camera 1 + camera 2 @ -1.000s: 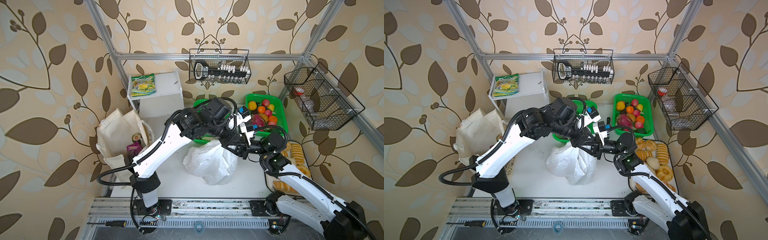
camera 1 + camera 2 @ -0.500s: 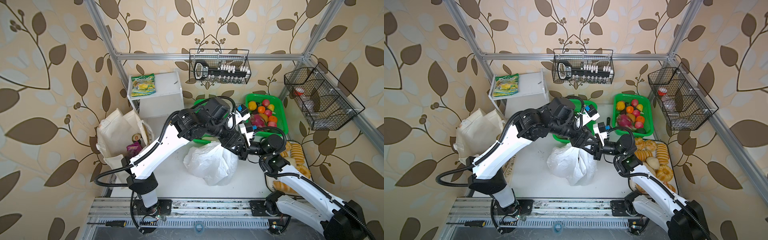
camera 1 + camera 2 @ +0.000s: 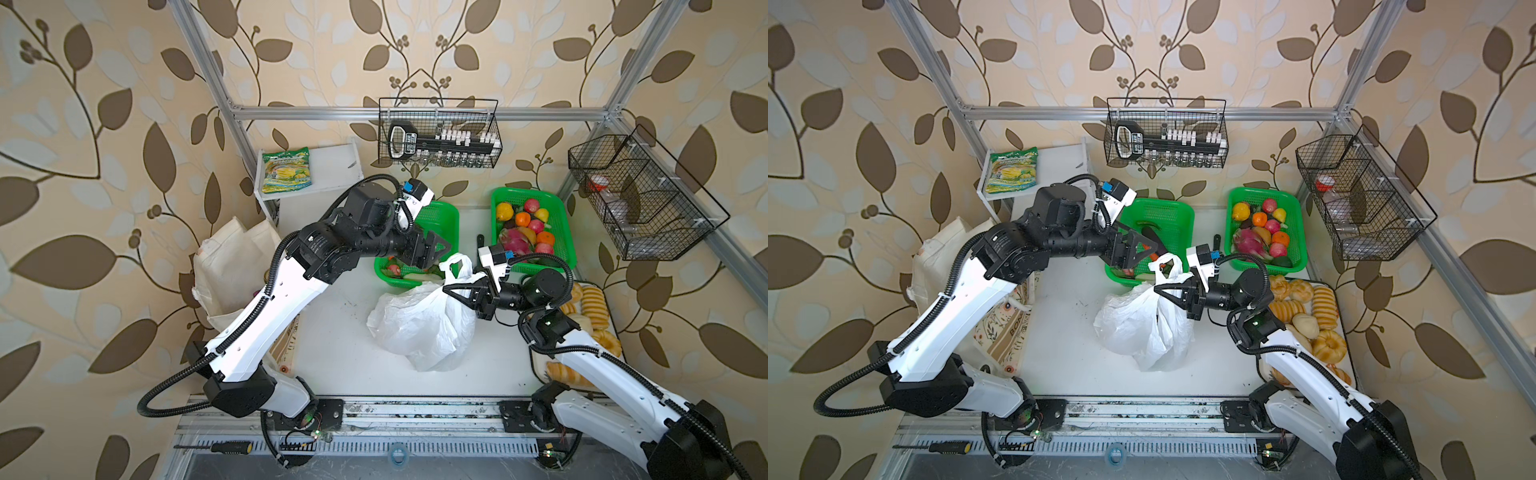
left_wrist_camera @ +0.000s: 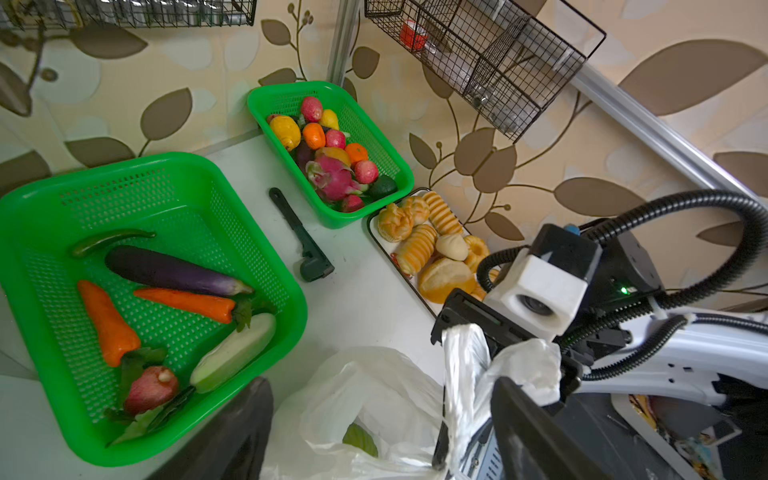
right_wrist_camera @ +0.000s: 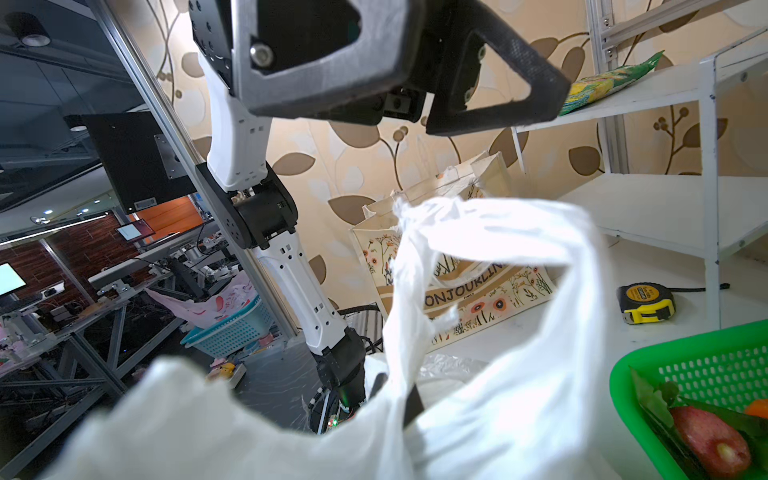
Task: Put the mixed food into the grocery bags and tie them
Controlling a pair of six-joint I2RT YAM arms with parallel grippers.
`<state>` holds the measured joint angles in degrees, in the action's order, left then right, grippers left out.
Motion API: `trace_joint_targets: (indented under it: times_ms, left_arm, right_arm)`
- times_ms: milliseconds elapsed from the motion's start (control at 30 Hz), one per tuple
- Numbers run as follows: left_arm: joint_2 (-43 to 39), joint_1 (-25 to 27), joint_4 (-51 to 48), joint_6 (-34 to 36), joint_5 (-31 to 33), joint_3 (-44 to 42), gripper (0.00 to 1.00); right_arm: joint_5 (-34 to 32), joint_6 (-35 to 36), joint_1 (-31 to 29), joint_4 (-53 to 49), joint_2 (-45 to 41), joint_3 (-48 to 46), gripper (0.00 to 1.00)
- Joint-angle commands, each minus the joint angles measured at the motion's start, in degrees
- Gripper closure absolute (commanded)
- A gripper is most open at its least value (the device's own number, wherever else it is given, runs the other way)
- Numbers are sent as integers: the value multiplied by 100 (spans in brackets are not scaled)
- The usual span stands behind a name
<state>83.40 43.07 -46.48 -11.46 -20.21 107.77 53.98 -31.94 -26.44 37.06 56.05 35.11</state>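
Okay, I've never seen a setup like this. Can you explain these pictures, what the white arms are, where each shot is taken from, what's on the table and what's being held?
These are two white robot arms fixed at the front of a white table, each ending in a two-fingered gripper. Two pictures look down from one camera head overhead; the other two come from a wrist camera on each arm. On the table are a white plastic bag, a cream canvas tote at the left, a green vegetable basket, a green fruit basket, and a pile of bread rolls. The right gripper is shut on a handle of the plastic bag. The left gripper is open close to the bag's handles, holding nothing.
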Motion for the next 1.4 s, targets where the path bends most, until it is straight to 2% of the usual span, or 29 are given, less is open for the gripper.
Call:
trace_joint_targets:
  times_ms: [0,133,200,267,333,400,533,700,833,1033,1200,1367]
  left_arm:
    - [311,70,181,-198,-1351,167,17]
    - [565,70,65,-187,-1644,302,18]
    - [662,70,10,-148,-1664,370,24]
    - [762,70,-43,-130,-1607,454,38]
    - [797,70,-50,-134,-1436,462,64]
    - [698,70,111,-213,-1138,272,85]
    - [217,63,585,-464,-176,-443,100]
    - [-444,28,1184,-975,488,-1444,100]
    - [-759,26,1507,-1314,543,-1983,100]
    - [-1029,26,1695,-1369,120,-2284,100]
    - [-1232,26,1807,-1315,-335,-2504,99]
    - [-1293,48,1878,-1322,-905,-2820,96]
  right_arm:
    - [-38,29,24,92,11,-56,93]
    - [-62,38,24,57,2,-49,92]
    - [-78,39,25,50,-12,-53,92]
    - [-108,39,29,27,-16,-57,91]
    - [-157,39,28,-3,-31,-57,91]
    - [-273,23,33,-49,-51,-75,90]
    - [-689,-196,51,-50,-83,-160,88]
    - [-1176,-798,8,375,-37,-367,87]
    - [-1473,-1023,-78,471,23,-441,87]
    - [-1595,-1049,-159,322,181,-374,91]
    - [-2037,-1152,-148,-45,215,-321,98]
    - [-2298,-1439,-149,-107,248,-265,99]
